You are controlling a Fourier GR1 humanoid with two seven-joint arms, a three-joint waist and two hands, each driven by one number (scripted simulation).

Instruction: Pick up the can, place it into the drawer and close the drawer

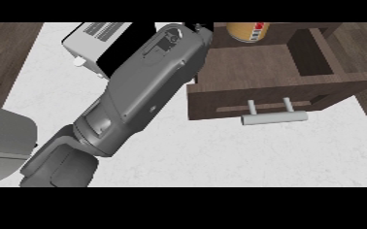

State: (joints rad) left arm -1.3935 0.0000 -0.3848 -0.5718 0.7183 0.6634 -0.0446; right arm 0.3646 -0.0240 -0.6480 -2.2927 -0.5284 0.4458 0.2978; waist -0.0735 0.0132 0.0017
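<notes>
Can cut by top edge; hand behind forearm.

No readable text, even on can

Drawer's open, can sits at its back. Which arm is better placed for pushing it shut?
Left. The left arm is the only one in view. It stretches up beside the open drawer, close to the can, and the handle lies just to its right. The right hand doesn't show.
</notes>
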